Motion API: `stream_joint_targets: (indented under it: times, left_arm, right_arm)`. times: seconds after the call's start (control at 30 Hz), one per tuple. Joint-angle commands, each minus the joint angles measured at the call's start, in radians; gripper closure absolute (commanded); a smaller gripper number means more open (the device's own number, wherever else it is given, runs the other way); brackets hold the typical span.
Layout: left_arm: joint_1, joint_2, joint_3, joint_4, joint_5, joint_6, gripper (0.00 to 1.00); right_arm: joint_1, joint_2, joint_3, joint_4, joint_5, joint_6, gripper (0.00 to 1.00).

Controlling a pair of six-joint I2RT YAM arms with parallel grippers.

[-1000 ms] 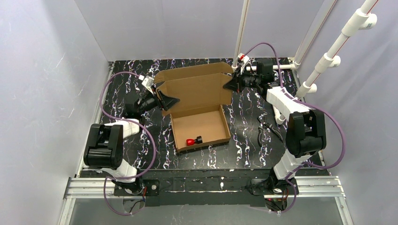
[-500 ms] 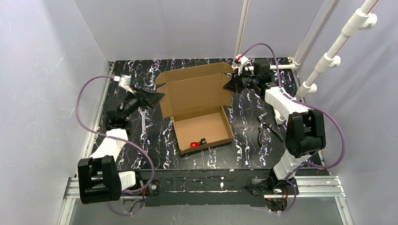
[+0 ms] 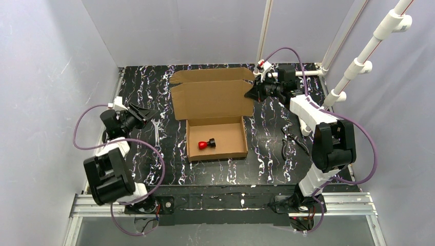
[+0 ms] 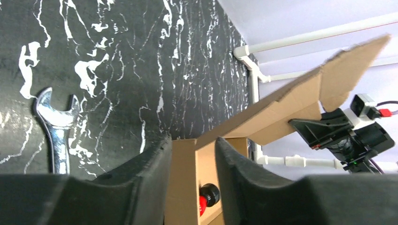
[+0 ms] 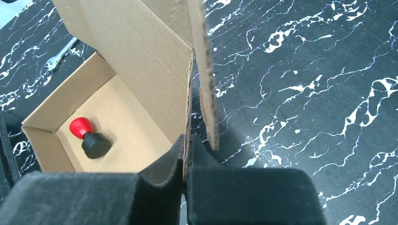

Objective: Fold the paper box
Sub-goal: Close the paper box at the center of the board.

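On paper box [image 3: 210, 100] edge, right hand [image 3: 252, 94] (pinching)

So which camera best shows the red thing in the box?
The right wrist view: the red and black piece is close and whole. From above it is tiny; the left wrist catches only an edge.

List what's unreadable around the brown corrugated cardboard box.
Left wrist view: silver open-end wrench's handle, cut off behind the left gripper's fingers; red-and-black knob, hidden by the brown cardboard box's wall.
Top view: black plier-like tool right of the box, too small to identify.
Right wrist view: right gripper's bite on the lid, hidden by its fingers.
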Motion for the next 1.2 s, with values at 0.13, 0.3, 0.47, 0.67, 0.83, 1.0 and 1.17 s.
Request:
stream_joint_targets:
  times: [0.13, 0.3, 0.47, 0.67, 0.83, 1.0, 1.17]
  left_arm:
    - [-0.137, 0.244, 0.213, -0.023, 0.029, 0.128, 0.75]
    - [-0.280, 0.352, 0.324, -0.005, 0.170, 0.184, 0.74]
    - [-0.327, 0.325, 0.285, 0.028, 0.257, 0.203, 0.68]
    - [-0.342, 0.307, 0.278, 0.043, 0.280, 0.199, 0.61]
    - [-0.336, 0.295, 0.275, 0.056, 0.312, 0.180, 0.57]
    - [-0.255, 0.222, 0.233, 0.056, 0.300, 0.125, 0.54]
    - [-0.230, 0.174, 0.171, 0.055, 0.297, 0.148, 0.47]
  right_arm:
    - [-0.002, -0.002, 0.024, 0.005, -0.051, -0.022, 0.99]
    - [-0.001, 0.009, 0.031, 0.006, -0.042, -0.016, 0.99]
    - [0.004, 0.015, 0.035, 0.005, -0.046, -0.013, 0.99]
    - [0.005, 0.014, 0.033, 0.005, -0.045, -0.014, 0.99]
    - [0.007, 0.006, 0.035, 0.002, -0.025, -0.024, 0.99]
    - [-0.001, -0.008, 0.037, -0.036, 0.056, -0.042, 0.99]
    - [-0.010, -0.002, 0.043, -0.031, 0.057, -0.027, 0.99]
